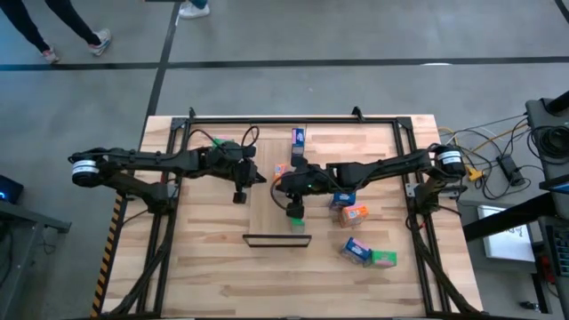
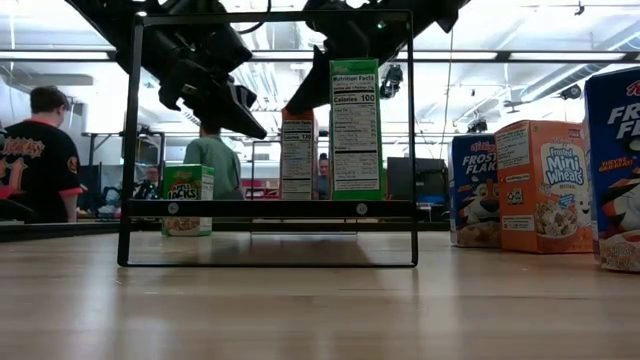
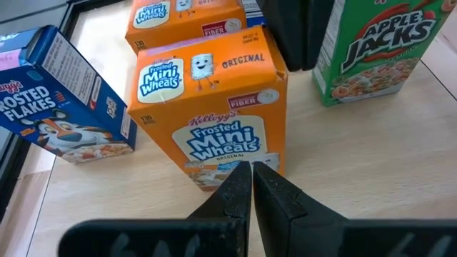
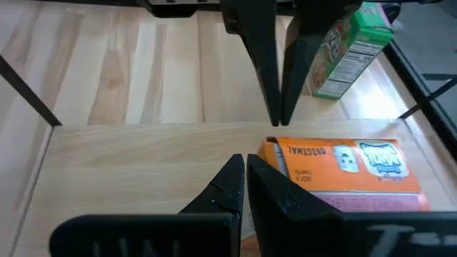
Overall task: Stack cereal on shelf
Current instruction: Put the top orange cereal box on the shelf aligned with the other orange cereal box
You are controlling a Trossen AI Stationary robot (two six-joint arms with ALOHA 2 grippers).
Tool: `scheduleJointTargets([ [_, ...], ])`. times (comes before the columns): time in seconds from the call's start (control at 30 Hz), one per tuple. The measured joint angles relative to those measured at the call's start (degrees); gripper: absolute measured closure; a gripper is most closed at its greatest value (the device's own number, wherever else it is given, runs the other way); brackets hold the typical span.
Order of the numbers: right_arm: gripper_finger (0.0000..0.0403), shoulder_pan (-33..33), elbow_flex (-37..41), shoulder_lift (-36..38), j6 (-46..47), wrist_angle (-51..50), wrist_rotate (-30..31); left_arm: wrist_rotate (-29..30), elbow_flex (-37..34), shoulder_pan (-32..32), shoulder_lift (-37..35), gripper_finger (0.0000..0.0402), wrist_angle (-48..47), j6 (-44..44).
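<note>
**Entry: both my grippers shut and empty over the shelf, cereal part stocked**

Risks, listed first:
- My left gripper (image 3: 251,187) has its fingers pressed together, holding nothing, low in that wrist frame just before an orange Mini Wheats box (image 3: 211,118). A forward nudge with closed tips would likely topple it into the second orange box (image 3: 183,18) behind, or against the leaning Frosted Flakes box (image 3: 58,107) at the frame's left.
- My right gripper (image 4: 244,182) is likewise closed on nothing, just beside an orange box standing upright (image 4: 343,171). To my judgement, descending without opening would shove that box along the wood rather than take it.
- The two arms sit near each other at the centre of the overhead frame; a crossing reach could bring them into contact.

Locations:
- Shelf (image 1: 276,209): pale panel at centre of the overhead frame, with dark lip (image 1: 276,240) at its lower end.
- Green Apple Jacks box (image 3: 371,50): upper right of the left wrist frame.
- Loose stock: a cluster right of centre in the overhead frame (image 1: 353,213), and a blue and green pair (image 1: 369,255) lower right, well apart from both grippers.
- One blue box (image 1: 299,136) near the frame's upper middle; whether it stands on the shelf I cannot quite tell.
</note>
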State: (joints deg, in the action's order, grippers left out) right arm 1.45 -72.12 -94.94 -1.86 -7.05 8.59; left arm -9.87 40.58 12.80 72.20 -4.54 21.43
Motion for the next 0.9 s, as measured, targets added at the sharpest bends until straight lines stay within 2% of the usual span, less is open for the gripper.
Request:
scheduleJointTargets([
  [0.4, 0.0394, 0.0, -1.2, 0.1, 0.2, -1.2, 0.5, 0.0, 0.0, 0.0, 0.0, 0.0401, 0.0, -0.3],
  [0.83, 0.0394, 0.0, -6.7, 0.1, 4.9, -11.7, 0.3, 0.0, 0.0, 0.0, 0.0, 0.0401, -0.3, -0.5],
  [0.9, 0.0394, 0.0, -6.9, 0.1, 5.0, -11.7, -1.3, 0.0, 0.0, 0.0, 0.0, 0.0401, -0.4, -0.5],
])
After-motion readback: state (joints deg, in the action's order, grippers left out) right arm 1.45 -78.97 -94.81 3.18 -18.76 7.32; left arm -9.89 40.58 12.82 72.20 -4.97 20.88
